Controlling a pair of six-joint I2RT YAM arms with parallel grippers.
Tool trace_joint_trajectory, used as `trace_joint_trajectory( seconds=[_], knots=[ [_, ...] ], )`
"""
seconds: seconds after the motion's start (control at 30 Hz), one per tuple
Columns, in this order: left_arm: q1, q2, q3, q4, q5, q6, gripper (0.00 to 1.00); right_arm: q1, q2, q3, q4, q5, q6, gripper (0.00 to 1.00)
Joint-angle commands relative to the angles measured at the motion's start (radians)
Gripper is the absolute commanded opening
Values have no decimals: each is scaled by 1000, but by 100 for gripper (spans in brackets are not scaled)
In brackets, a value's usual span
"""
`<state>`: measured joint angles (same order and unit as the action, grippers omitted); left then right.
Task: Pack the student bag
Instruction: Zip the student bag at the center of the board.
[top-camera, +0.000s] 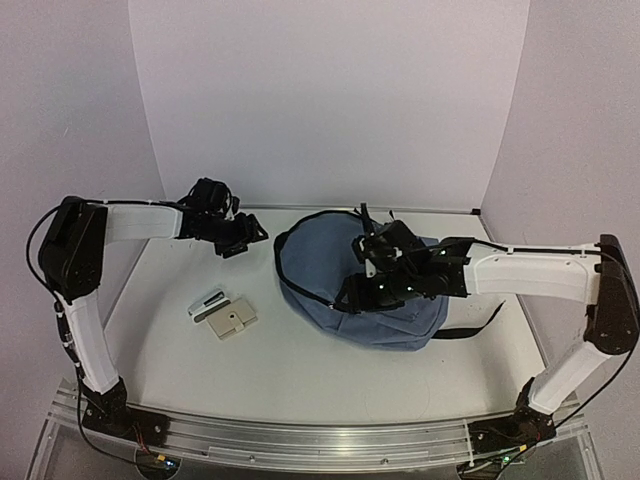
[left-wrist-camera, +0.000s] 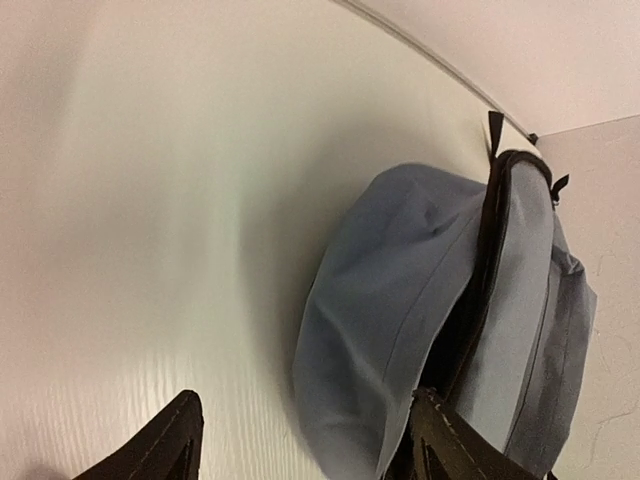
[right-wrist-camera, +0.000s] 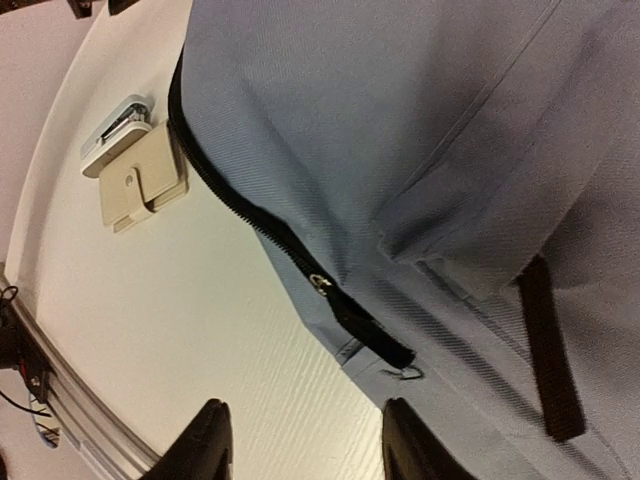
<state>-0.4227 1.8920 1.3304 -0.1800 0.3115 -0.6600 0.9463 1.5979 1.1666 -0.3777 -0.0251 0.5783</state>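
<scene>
The grey-blue student bag (top-camera: 325, 275) lies flat on the white table, right of centre, its black zipper running round the edge. My left gripper (top-camera: 243, 238) is open and empty, hovering just left of the bag's far-left edge. In the left wrist view the bag (left-wrist-camera: 390, 290) shows a dark gap (left-wrist-camera: 478, 290) along its zipper, and the gripper (left-wrist-camera: 305, 450) spans the bag's edge. My right gripper (top-camera: 362, 290) is open and empty over the bag's near-left part. In the right wrist view the gripper (right-wrist-camera: 305, 445) sits just below a black zipper pull (right-wrist-camera: 372, 332) on the bag (right-wrist-camera: 400, 120).
A small white and silver item (top-camera: 207, 303) and a flat beige case (top-camera: 232, 320) lie side by side on the table left of the bag; they also show in the right wrist view (right-wrist-camera: 145, 185). A black strap (top-camera: 475, 328) trails from the bag's right side. White walls enclose the table.
</scene>
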Motion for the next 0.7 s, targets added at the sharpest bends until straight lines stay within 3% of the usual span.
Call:
trace_joint_trajectory(
  seconds=[0.0, 0.1, 0.23, 0.37, 0.47, 0.67],
  knots=[
    [-86, -225, -114, -92, -199, -115, 74, -38, -101, -2, -28, 129, -70, 59],
    [-192, -268, -143, -148, -272, -223, 76, -86, -120, -21, -44, 172, -106, 63],
    [-324, -289, -192, -109, -282, -365, 78, -129, -119, -33, -43, 165, -173, 87],
    [-408, -260, -211, -23, -271, -449, 79, -147, -42, -38, -27, 151, -244, 90],
    [-452, -204, -198, 45, -225, -485, 79, -147, -6, -57, 30, 85, -287, 77],
    [-468, -93, -165, 96, -173, -485, 79, -147, 26, -116, 155, -91, -272, 32]
  ],
)
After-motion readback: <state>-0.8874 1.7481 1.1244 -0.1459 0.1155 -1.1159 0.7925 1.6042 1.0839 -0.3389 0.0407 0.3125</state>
